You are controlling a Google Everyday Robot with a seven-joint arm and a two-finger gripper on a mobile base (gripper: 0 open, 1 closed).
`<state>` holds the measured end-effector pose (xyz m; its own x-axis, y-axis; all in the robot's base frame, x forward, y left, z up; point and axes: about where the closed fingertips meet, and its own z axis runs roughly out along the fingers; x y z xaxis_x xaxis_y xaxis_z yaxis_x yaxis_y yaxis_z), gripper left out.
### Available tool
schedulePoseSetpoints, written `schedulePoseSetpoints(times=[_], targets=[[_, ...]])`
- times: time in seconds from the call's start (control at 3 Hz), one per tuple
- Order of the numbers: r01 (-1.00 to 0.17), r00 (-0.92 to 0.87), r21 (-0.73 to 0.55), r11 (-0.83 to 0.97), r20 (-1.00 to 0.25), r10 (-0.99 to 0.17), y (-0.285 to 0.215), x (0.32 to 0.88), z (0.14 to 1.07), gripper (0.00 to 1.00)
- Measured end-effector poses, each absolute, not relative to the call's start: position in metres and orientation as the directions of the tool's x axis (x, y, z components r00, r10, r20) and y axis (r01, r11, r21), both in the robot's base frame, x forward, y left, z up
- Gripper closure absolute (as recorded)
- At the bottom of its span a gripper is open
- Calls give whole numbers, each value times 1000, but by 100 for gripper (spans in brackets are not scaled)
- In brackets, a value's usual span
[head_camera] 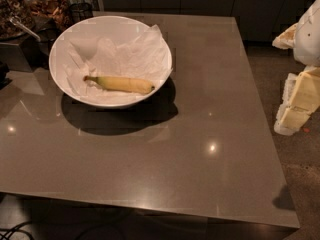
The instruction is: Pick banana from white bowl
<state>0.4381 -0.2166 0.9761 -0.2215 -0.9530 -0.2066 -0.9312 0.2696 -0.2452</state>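
Note:
The banana [121, 84] is slim and yellow with a brownish stem pointing left and a dark tip at the right. It lies across the front of the white bowl [65, 36], on crumpled white paper. The bowl stands at the back left of the grey table [200, 134]. My gripper [299, 101] is at the right edge of the view, beyond the table's right side and well apart from the bowl, with pale yellow blocky fingers [305, 91] pointing down-left.
Jars of snacks [47, 6] and a dark wire basket [80, 10] stand behind the bowl at the back left. A metal spoon handle [25, 28] sticks out there. Dark cabinets line the back. Cables lie on the floor at the bottom left.

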Motion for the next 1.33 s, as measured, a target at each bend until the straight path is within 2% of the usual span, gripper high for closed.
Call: schedulePoseSetpoints(times=[0.33, 1.0, 1.33], targets=[[-931, -216, -248, 266, -210, -953, -214, 438, 979, 0], [-943, -132, -287, 171, -151, -980, -169, 441, 1002, 0], [-943, -132, -287, 171, -151, -980, -169, 441, 1002, 0]])
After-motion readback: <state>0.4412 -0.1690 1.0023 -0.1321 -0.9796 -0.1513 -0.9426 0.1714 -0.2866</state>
